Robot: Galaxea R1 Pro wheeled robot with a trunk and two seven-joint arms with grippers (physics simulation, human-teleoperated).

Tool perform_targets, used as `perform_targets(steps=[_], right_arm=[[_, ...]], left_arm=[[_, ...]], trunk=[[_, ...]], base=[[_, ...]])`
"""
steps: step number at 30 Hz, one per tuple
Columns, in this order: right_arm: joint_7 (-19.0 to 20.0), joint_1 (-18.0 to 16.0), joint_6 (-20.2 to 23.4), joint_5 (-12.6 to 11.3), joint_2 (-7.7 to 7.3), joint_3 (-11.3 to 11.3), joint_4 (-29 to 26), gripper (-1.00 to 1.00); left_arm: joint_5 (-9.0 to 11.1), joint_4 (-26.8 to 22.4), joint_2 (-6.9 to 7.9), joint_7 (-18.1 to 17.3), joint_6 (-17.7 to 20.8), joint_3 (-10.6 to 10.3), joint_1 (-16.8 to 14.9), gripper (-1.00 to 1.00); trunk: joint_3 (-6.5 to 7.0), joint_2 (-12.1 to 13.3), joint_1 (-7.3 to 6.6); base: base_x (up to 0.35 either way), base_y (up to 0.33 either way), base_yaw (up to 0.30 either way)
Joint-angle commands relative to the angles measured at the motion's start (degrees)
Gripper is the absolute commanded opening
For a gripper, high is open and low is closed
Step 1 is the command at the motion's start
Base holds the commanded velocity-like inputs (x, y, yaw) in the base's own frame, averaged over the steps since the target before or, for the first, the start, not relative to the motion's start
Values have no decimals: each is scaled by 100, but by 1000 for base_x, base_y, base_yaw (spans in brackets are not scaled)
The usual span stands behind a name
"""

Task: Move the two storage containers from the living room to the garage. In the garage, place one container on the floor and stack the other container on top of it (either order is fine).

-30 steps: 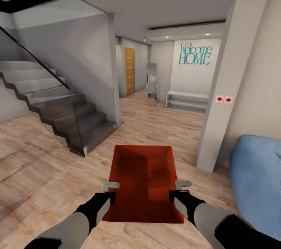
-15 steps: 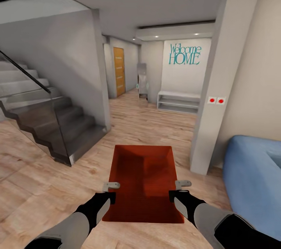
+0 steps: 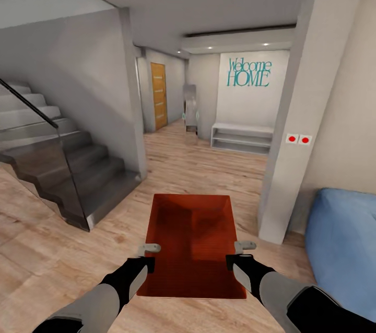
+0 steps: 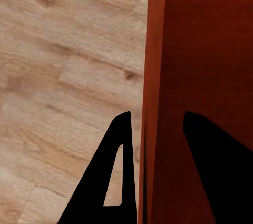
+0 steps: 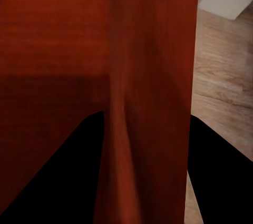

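From the head camera, an orange-red rectangular plastic storage container [image 3: 192, 241] hangs level above the light wood plank flooring [image 3: 47, 249], carried toward the hallway. The left gripper [image 3: 148, 256] and right gripper [image 3: 241, 253] each pinch a long wall near the container's close end, which likely keeps it balanced.

The left wrist camera shows dark fingers [image 4: 113, 182] straddling the container's wall [image 4: 155, 97], closed onto it.

The right wrist camera shows the right fingers [image 5: 52, 176] clamped across the opposite wall [image 5: 153, 103].

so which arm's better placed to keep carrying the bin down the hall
Neither alone: the left gripper clamps the bin's left wall and the right gripper its right wall, symmetrically, so both should carry on.
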Motion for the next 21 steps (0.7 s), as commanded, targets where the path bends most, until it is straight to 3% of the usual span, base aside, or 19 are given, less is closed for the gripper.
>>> perform_targets(steps=[1,21], right_arm=[[-264,0,-278,62,29,509,-15,-100],[-264,0,-278,62,29,509,-15,-100]], left_arm=[[-40,10,-7,65,45,94,-1,-100],[-34,10,-7,63,45,94,-1,-100]], trunk=[[-2,-4,5],[-2,-4,5]], base=[[322,0,0],[322,0,0]])
